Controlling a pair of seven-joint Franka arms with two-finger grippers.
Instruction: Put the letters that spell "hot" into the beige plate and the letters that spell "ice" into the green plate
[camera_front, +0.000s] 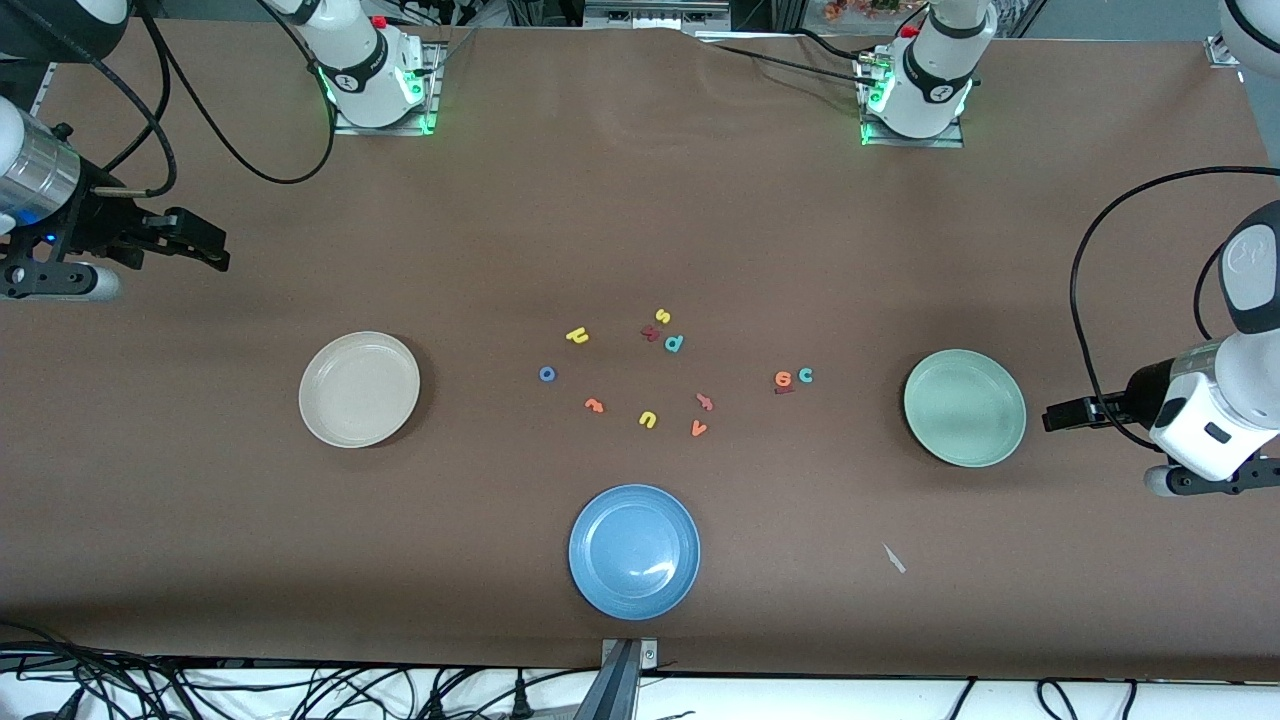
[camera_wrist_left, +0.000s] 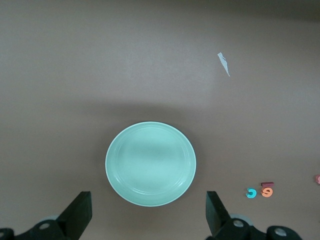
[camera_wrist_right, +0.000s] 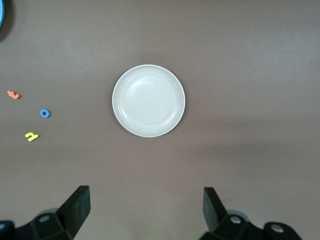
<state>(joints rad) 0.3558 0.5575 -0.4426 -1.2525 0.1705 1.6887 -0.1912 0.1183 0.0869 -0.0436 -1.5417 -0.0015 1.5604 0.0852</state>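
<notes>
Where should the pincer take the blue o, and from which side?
Come straight down on the blue o and pinch across its ring. It lies flat and alone on the table, nothing touching it. The open right pincer, nearer its end, seems the likelier choice.

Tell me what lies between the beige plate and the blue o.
Only bare brown table between the beige plate and the blue o, as the front view shows.
</notes>
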